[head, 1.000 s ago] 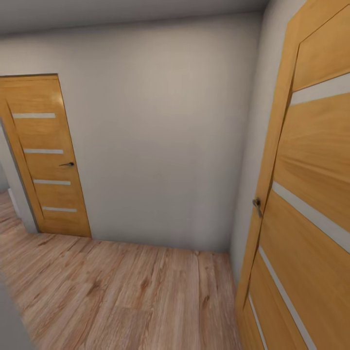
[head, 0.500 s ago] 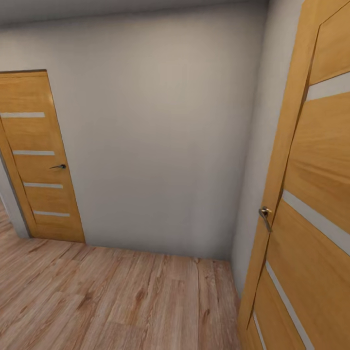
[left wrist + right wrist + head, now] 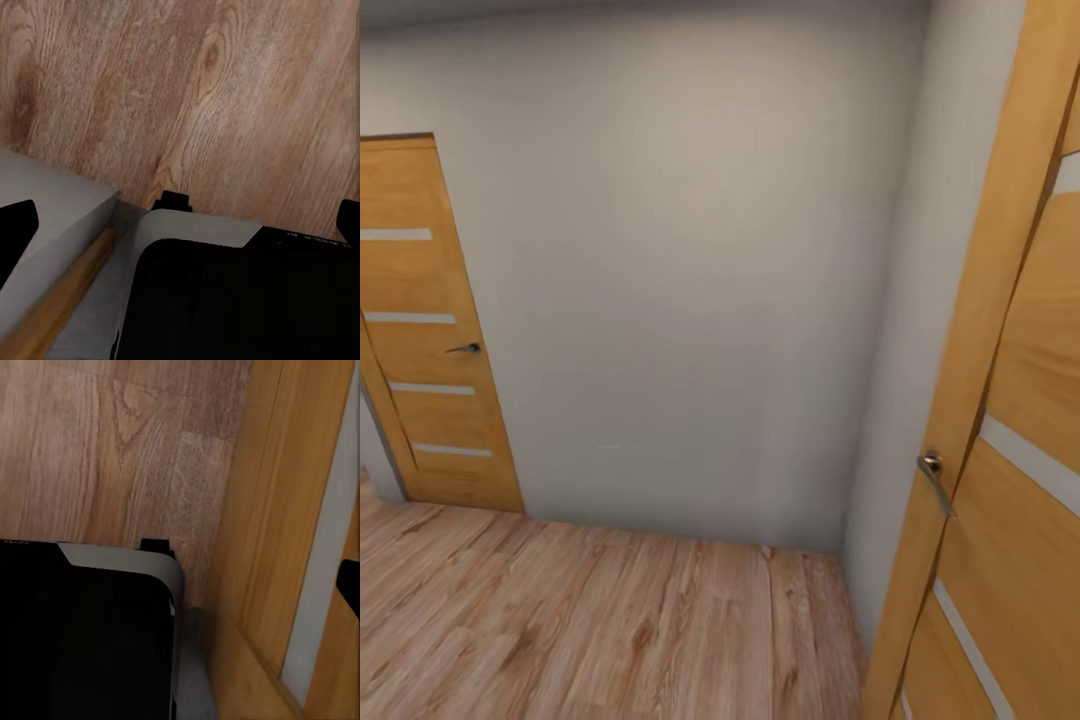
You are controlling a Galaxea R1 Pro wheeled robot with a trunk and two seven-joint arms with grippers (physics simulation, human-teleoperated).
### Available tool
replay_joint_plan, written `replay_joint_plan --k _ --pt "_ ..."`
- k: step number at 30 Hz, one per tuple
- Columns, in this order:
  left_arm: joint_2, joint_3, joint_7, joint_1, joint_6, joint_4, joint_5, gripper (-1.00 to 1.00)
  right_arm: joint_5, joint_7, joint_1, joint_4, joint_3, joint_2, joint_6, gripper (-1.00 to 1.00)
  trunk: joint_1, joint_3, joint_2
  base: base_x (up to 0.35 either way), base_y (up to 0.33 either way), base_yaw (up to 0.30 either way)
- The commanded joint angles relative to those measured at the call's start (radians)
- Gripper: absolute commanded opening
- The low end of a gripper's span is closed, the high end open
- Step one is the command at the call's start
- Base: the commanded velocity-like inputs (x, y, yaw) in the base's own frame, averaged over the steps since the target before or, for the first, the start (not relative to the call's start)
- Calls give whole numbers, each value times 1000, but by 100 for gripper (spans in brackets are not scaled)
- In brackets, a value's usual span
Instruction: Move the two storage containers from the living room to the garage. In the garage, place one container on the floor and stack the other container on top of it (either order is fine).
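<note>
Right, head view: a bare corner of a hallway, with a grey-white wall [image 3: 680,280] ahead, a wooden door [image 3: 420,330] shut at the far left, and a second wooden door [image 3: 1010,450] close at the right with its metal handle [image 3: 935,478] well below eye level. Light wood plank floor [image 3: 610,620] underfoot, so this is not the garage with its dark concrete. The two storage containers are nowhere in these frames; where they sit I cannot say.

Left wrist view: planks below, the robot's dark base [image 3: 240,300] with its pale rim, and a strip of wooden trim [image 3: 60,300] against a grey wall foot. Black finger edges at the frame sides, but whether those jaws are apart or together, I cannot tell.

Right wrist view: the base again [image 3: 82,630], hard beside the right-hand door's panel [image 3: 285,547]. Jaw state, again, cannot be told.

Judging from the task alone: thin-walled open bins should be light but flexy, so I'd take opposite rims with both arms, squeezing gently to avoid bowing the walls.
</note>
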Motion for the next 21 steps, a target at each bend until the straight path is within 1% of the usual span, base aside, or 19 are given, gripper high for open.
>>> replay_joint_plan --k 1,21 --pt "0 -9 3 -1 -3 0 9 100 -9 1 -1 3 8 0 -6 100 1 -2 -1 320 0 0" --pt "1 -9 3 -1 -2 0 10 100 -9 1 -1 3 9 3 -5 100 1 -2 -1 320 0 0"
